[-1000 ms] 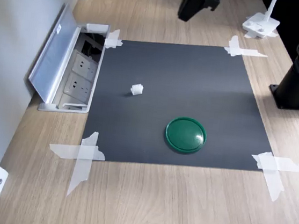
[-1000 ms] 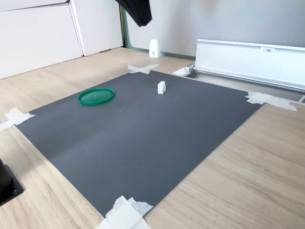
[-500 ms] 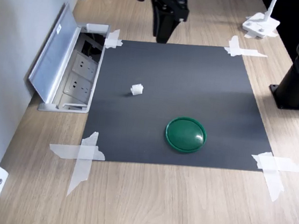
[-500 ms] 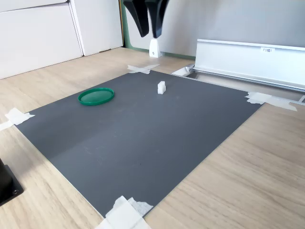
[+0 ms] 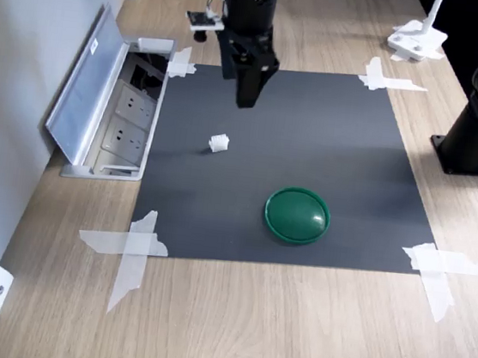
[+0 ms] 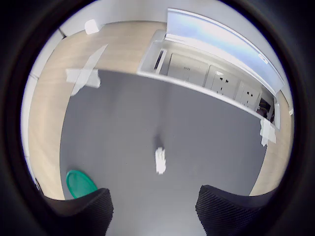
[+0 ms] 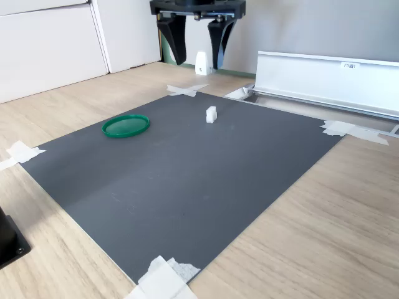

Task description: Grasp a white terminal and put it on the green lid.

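Pincer [image 7: 196, 62] moved in over the mat [image 5: 312, 144] – jaws apart, empty, white terminal [image 5: 218, 143] and green lid [image 5: 297, 214] unmoved

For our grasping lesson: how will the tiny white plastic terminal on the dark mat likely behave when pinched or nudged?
The tiny white plastic terminal looks rigid and blocky, so it probably will not flex. Being so small, it is likely very light and may skid on the dark grey mat. In the second exterior view it stands upright, so it could tip.

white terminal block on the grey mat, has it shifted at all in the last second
No. The tiny white plastic terminal block sits at the same spot relative to the round dark green plastic lid in the first exterior view.
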